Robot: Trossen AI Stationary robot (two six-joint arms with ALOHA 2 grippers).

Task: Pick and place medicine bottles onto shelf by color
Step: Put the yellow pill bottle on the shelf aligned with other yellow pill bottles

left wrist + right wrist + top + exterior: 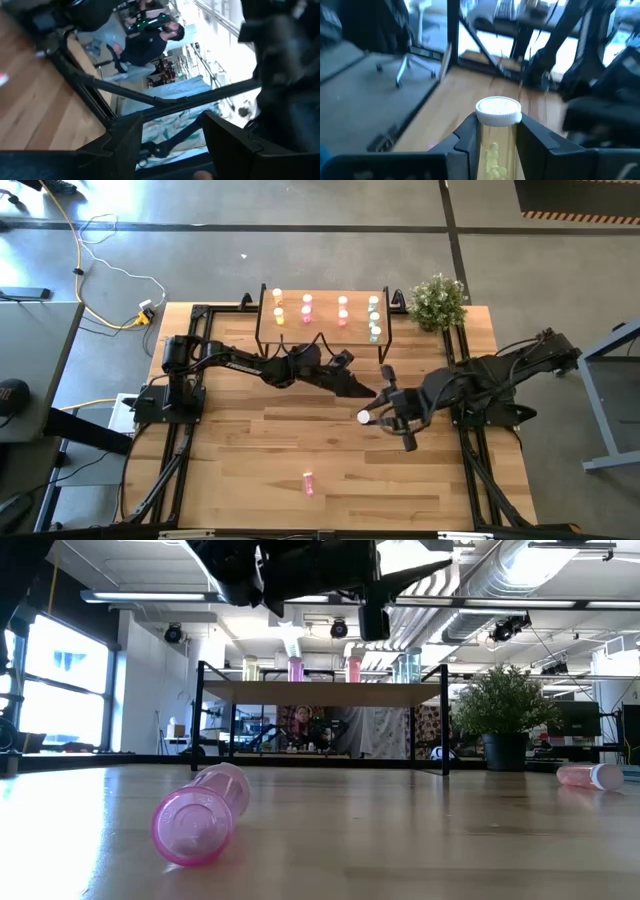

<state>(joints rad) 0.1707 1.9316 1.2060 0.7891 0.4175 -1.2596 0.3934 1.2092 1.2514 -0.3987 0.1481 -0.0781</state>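
The shelf stands at the table's far middle, with yellow, pink, red-orange and pale green bottles upright on it in columns. My right gripper is at mid-table, in front of the shelf, shut on a pale yellow-green bottle with a white cap. My left gripper hovers just beyond it, open and empty. One pink bottle lies on its side near the front edge. Another pink bottle lies at the right in the low view. My right gripper pinches the bottle's body just below the white cap between its two fingers. The bottle stands across the fingers, roughly upright, its cap pointing up. It is held clear of the table.
A potted plant stands at the far right beside the shelf. The two grippers are close together at mid-table. Bare wood lies at the near left.
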